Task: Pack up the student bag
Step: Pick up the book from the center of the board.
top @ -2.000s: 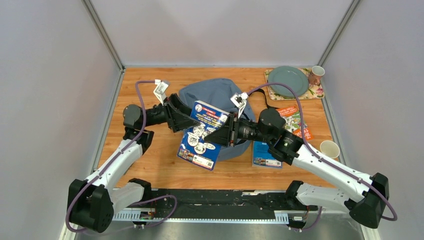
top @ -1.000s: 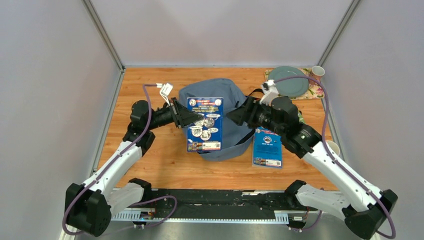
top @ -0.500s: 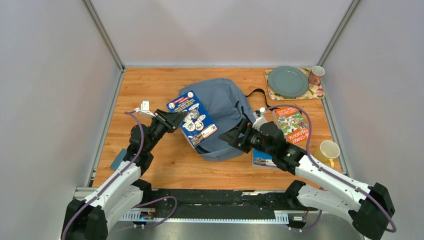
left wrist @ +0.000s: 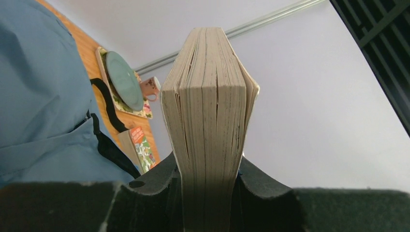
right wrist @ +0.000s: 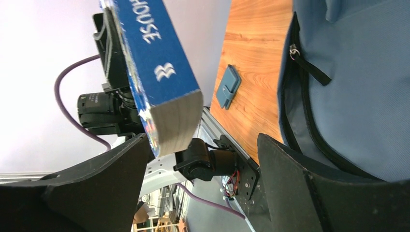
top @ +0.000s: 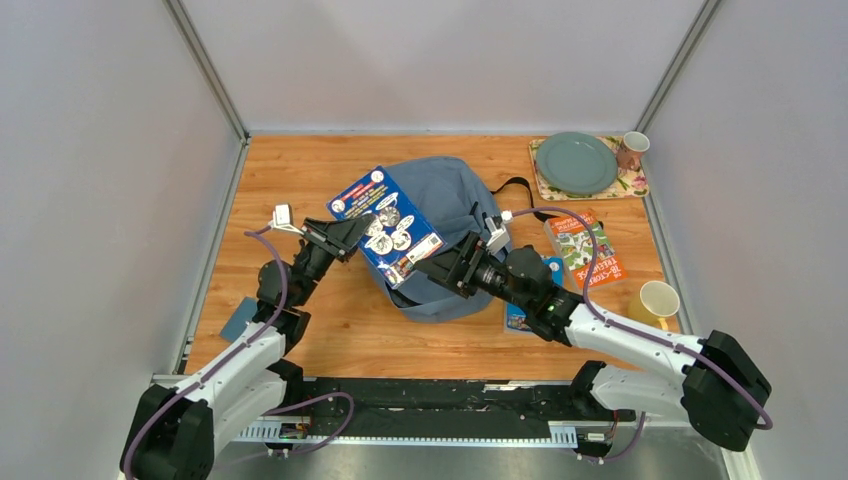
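The large, soft, grey-blue fabric student bag (top: 455,195) is laid flat at the middle of the wooden table (top: 300,170). A thick paperback book with a blue illustrated cover (top: 388,228) is clamped across its covers, at the page edge, between the jaws of the left gripper (top: 348,236), and is raised at a tilt above the left part of the bag. The right gripper (top: 432,268) is positioned at the near corner of the book, over the near edge of the bag, with its jaws spread wide and nothing gripped.
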